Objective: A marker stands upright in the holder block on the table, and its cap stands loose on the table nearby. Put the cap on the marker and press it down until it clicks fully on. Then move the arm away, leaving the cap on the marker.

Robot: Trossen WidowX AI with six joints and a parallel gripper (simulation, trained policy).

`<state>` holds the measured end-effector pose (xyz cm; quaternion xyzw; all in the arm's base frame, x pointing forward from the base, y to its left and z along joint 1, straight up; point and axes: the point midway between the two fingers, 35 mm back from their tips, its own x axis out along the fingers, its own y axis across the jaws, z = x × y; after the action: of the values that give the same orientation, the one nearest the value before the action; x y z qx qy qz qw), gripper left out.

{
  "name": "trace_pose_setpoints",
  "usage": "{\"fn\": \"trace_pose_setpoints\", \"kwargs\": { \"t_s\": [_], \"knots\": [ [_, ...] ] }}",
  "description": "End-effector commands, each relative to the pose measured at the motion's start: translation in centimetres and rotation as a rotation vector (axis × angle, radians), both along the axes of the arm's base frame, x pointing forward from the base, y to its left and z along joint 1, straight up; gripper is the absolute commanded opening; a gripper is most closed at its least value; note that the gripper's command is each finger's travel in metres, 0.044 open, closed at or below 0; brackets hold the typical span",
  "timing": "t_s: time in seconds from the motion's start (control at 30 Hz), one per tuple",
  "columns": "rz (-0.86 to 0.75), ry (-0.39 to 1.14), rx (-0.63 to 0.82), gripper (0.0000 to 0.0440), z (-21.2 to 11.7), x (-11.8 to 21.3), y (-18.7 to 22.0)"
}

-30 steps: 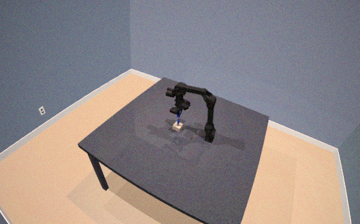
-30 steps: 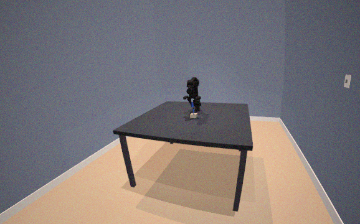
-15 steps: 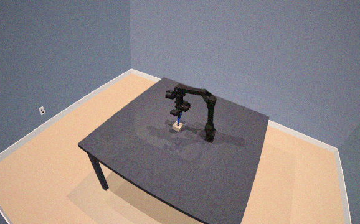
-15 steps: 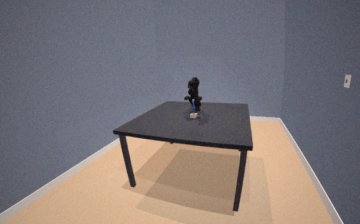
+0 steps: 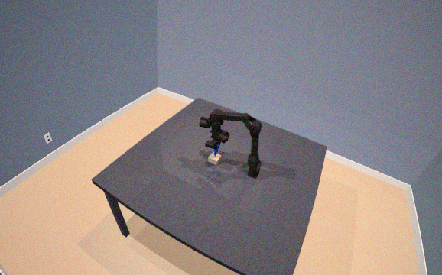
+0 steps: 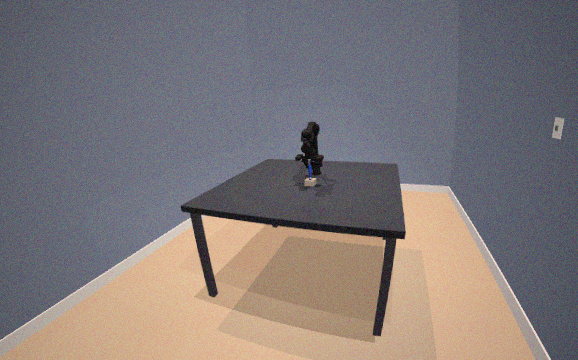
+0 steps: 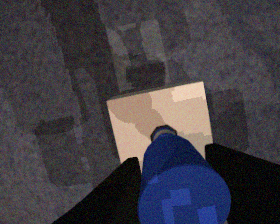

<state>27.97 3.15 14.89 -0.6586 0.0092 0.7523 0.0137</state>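
Note:
The pale holder block point(image 5: 214, 161) point(image 6: 310, 183) point(image 7: 133, 125) sits on the table. The blue marker point(image 5: 215, 154) point(image 6: 310, 175) stands in it; in the wrist view it is mostly hidden under the cap, with a dark ring showing at its foot. My gripper point(image 5: 216, 146) point(image 6: 310, 163) point(image 7: 172, 161) is shut on the blue cap point(image 7: 185, 195), directly above the block. Cap and marker look like one blue column in the top and exterior views, slightly bent in the top view. Whether the cap only touches the marker or sits over its tip cannot be told.
The dark table point(image 5: 160, 168) point(image 6: 249, 200) carries the arm, whose base point(image 5: 254, 169) stands right of the block in the top view. The arm arches over from there. Shadows of the arm lie around the block.

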Motion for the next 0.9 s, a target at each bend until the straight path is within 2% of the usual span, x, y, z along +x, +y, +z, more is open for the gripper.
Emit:
{"fn": "trace_pose_setpoints", "kwargs": {
  "t_s": [0.0,0.33,0.4,0.87],
  "knots": [
    [0.014,0.036,0.015,0.0000,-1.6,-0.4,0.1],
    [0.053,0.051,0.029,0.0001,-4.1,-0.7,0.2],
    [0.058,0.057,0.026,0.0054,-4.5,-0.8,0.1],
    [0.066,0.074,0.033,0.0124,-4.7,-1.3,0.2]
  ]
}}
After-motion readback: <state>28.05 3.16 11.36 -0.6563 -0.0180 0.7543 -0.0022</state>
